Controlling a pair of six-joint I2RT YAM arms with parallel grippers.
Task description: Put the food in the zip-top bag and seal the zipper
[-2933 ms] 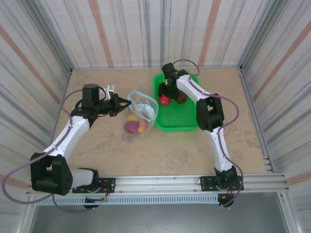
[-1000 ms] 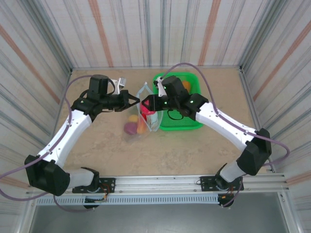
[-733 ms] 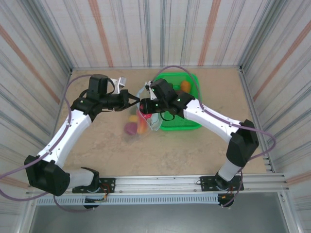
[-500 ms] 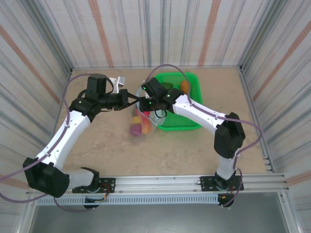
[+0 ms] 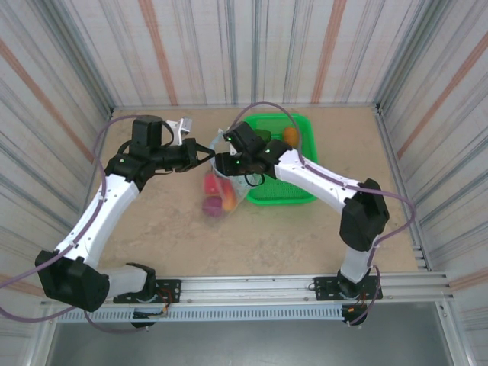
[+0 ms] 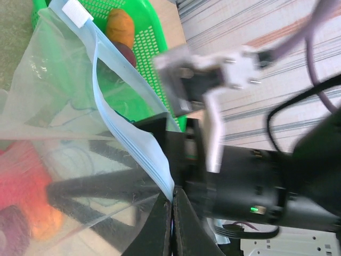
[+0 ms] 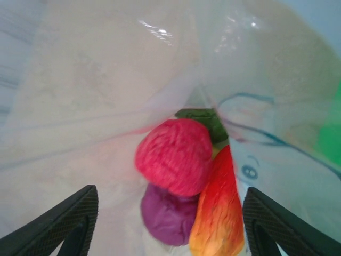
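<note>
The left gripper's (image 6: pixel 171 210) jaws pinch the zipper (image 6: pixel 139 152) of the zip-top bag (image 5: pixel 226 185), just left of the green basket (image 5: pixel 288 191) toward the table's (image 5: pixel 305 229) far edge. The right gripper's (image 7: pixel 168 224) jaws spread wide over the food (image 7: pixel 173 154) inside.

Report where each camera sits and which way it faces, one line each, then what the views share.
Top external: fixed above and behind the arms, looking down on the table; both arms show, with the left gripper and right gripper.
Left wrist: on the left arm, looking along its shut gripper, which pinches the bag, toward the basket.
Right wrist: on the right arm, looking between its open fingers into the bag at the food.
Shared: bag and food appear in all three.
</note>
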